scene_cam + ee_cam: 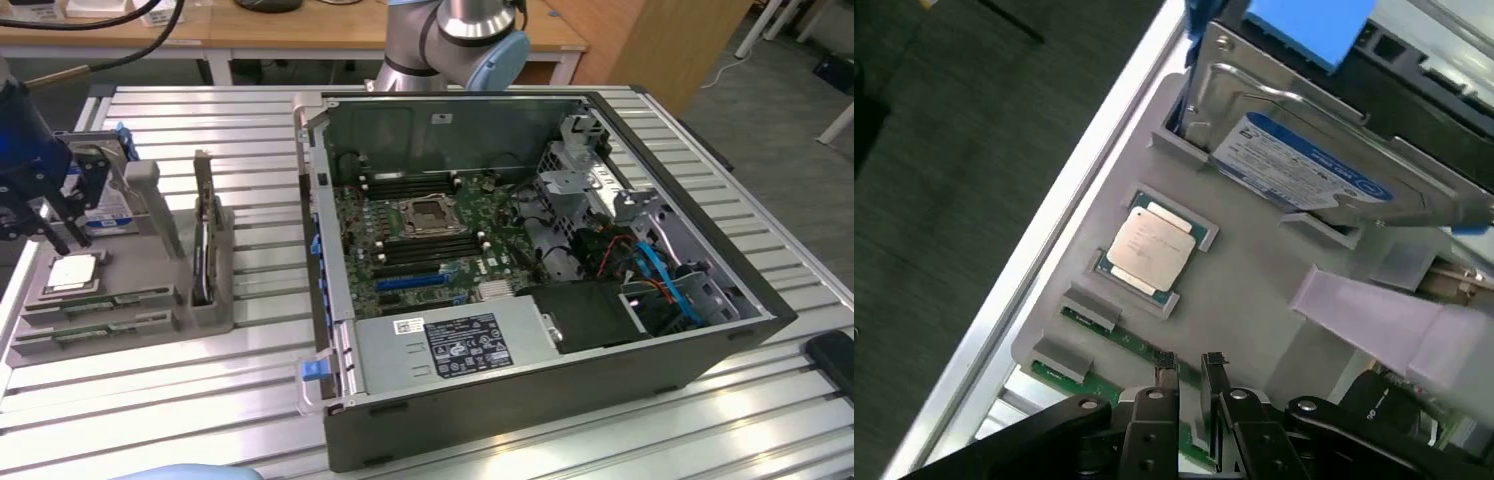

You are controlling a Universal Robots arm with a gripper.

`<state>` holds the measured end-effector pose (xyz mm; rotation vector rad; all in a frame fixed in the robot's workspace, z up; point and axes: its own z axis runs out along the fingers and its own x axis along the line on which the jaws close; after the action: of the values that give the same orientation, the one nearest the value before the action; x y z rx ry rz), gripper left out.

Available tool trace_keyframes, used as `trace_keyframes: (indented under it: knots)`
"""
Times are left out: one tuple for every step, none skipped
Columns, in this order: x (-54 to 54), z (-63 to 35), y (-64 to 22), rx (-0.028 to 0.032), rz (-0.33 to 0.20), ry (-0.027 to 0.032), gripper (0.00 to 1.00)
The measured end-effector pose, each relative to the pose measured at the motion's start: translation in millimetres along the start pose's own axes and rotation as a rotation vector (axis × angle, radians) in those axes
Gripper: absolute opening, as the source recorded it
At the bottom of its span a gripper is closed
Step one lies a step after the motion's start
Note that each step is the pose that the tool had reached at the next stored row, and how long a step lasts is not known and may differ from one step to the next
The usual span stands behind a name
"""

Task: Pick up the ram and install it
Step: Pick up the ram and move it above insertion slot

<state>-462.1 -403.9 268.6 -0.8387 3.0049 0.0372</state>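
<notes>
A silver, slatted aluminium worktable point(160, 420) spans the scene under even, soft light. Behind it stand light-brown wooden desks point(334, 25) and a tall brown wooden panel point(654, 40). Dark grey carpeted floor point(787, 120) lies at the exterior view's right.
</notes>
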Motion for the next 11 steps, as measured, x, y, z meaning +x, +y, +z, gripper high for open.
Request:
trace_keyframes:
  knots:
    - [0.0, 0.1, 0.0, -0.0005, -0.018, 0.0002, 0.24]
    - [0.0, 0.2, 0.0, -0.0009, -0.036, 0.0005, 0.24]
    - [0.0, 0.3, 0.0, -0.0013, -0.054, 0.0007, 0.24]
    - [0.0, 0.5, 0.0, -0.0017, -0.072, 0.0008, 0.24]
    - [0.0, 0.5, 0.0, -0.0021, -0.090, 0.0011, 0.24]
    - [0.0, 0.6, 0.0, -0.0026, -0.108, 0.0013, 0.24]
    - [0.0, 0.8, 0.0, -0.0030, -0.127, 0.0015, 0.24]
    - [0.0, 0.9, 0.0, -0.0035, -0.145, 0.0017, 0.24]
    - [0.0, 1.0, 0.0, -0.0039, -0.163, 0.0019, 0.24]
    - [0.0, 1.2, 0.0, -0.0043, -0.181, 0.0021, 0.24]
    - [0.0, 1.3, 0.0, -0.0048, -0.199, 0.0024, 0.24]
